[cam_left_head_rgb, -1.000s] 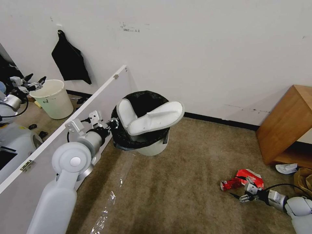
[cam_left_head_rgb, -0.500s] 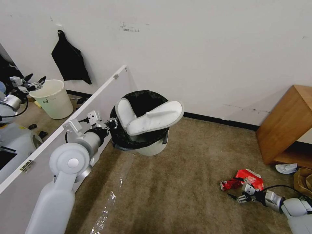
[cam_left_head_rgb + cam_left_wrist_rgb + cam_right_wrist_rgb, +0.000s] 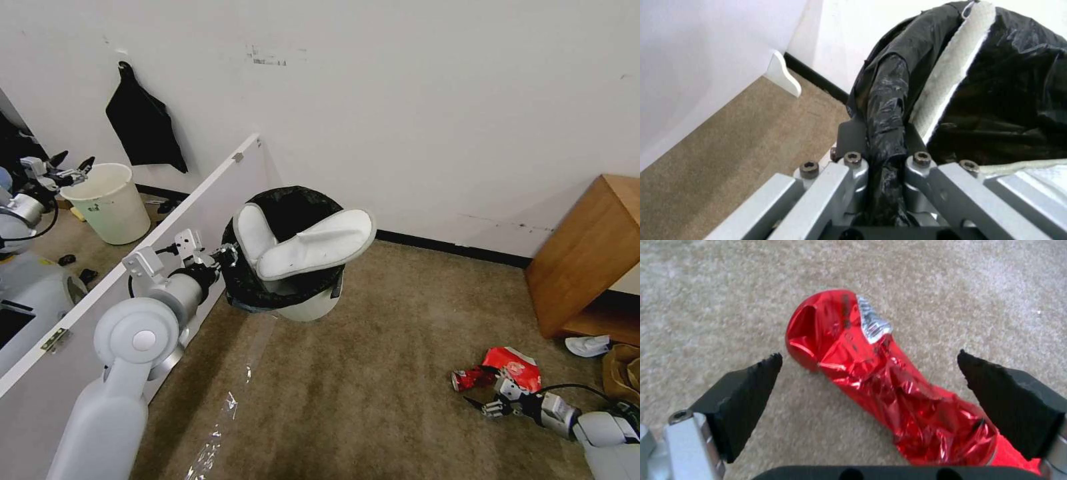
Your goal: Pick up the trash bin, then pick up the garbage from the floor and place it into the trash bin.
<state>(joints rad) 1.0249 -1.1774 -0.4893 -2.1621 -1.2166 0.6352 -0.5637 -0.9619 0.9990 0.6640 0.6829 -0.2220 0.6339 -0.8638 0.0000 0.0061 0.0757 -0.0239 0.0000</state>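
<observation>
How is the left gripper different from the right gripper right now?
The left gripper is shut on the bag-lined rim of the trash bin, holding it off the carpet; the right gripper is open and holds nothing. The left is raised beside the white panel; the right is low over the crushed red can, straddling it.

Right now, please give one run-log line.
left pincer: shut on trash bin rim | right pincer: open, astride crushed can | can on carpet
</observation>
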